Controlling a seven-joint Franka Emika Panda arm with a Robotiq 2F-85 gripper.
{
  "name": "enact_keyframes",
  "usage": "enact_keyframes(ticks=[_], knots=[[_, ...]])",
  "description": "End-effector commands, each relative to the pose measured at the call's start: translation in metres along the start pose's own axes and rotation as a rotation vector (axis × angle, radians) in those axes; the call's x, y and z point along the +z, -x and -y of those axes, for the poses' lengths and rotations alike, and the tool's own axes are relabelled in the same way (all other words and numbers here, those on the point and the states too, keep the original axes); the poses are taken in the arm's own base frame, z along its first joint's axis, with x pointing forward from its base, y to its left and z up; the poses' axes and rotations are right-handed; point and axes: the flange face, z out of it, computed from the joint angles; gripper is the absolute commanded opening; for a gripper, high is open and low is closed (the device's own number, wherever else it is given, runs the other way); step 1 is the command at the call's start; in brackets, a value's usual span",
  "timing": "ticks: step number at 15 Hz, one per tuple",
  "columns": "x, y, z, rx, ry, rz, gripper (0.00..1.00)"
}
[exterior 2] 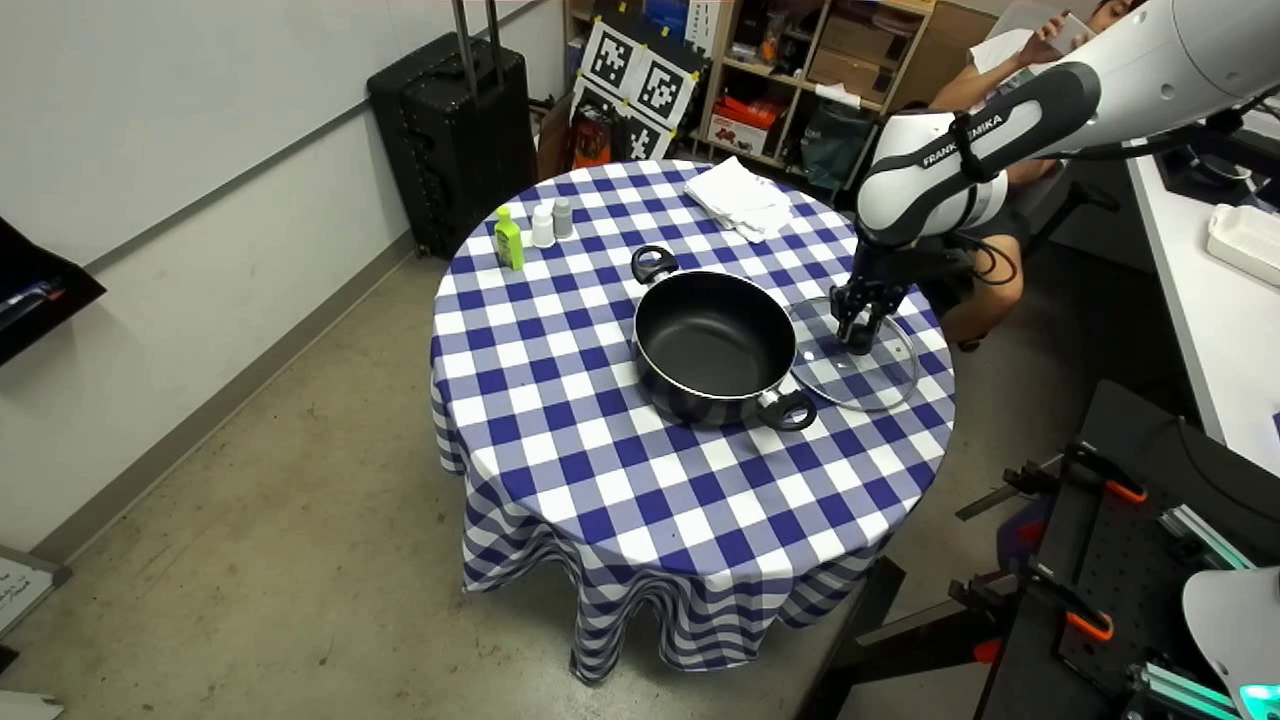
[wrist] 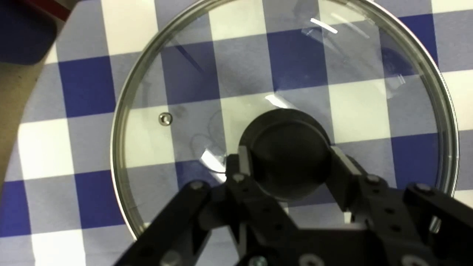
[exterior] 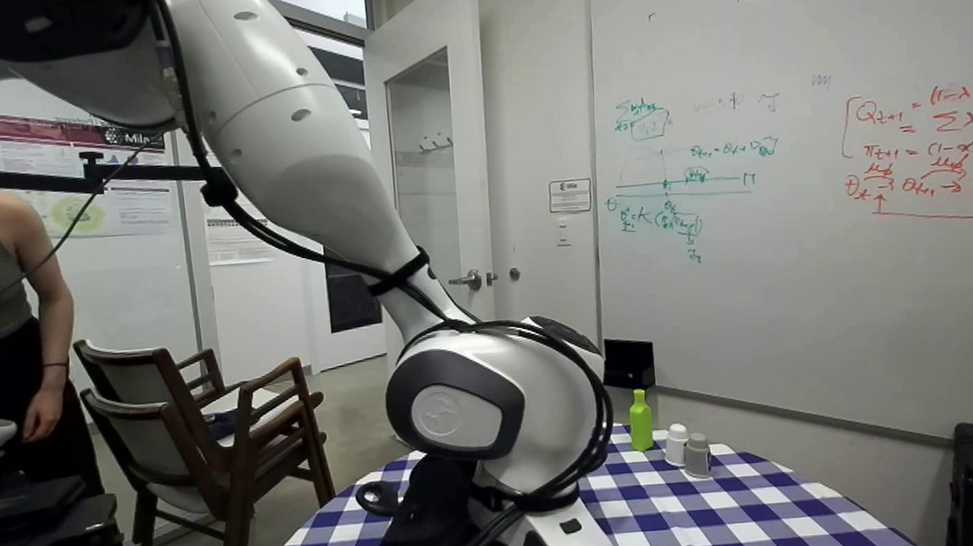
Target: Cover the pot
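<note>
The black pot stands uncovered on the checkered table, its two side handles sticking out, and nothing is seen inside it. Right beside it is a clear glass lid with a metal rim, which looks flat on the cloth. From above, the wrist view shows most of this lid and its round black knob. My gripper is shut on that knob, one finger against each side. In an exterior view the gripper points down over the lid's middle. The pot is outside the wrist view.
A green bottle, a white shaker and a grey shaker stand near the table's edge. Folded white cloths lie at the far side. A person sits close behind the gripper.
</note>
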Motion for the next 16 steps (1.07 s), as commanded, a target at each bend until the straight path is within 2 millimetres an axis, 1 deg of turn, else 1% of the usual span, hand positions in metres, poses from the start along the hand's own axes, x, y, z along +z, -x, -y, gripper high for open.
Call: enact_keyframes(ticks=[1,2,4,6,9,10,12,13,15,16], knots=[[-0.019,0.028,-0.025,0.059,-0.044,0.036,0.26],[-0.025,0.033,-0.031,0.075,-0.048,0.040,0.26],[-0.041,0.043,-0.043,0.103,-0.042,0.038,0.26],[-0.066,0.052,-0.053,0.128,-0.027,0.027,0.26],[-0.112,0.065,-0.056,0.161,-0.007,-0.004,0.26],[-0.131,0.071,-0.055,0.176,-0.002,-0.019,0.26],[-0.163,0.080,-0.048,0.192,0.004,-0.038,0.26],[-0.177,0.083,-0.041,0.187,0.007,-0.043,0.26],[-0.205,0.089,-0.016,0.160,0.033,-0.045,0.26],[-0.216,0.091,0.002,0.133,0.048,-0.040,0.26]])
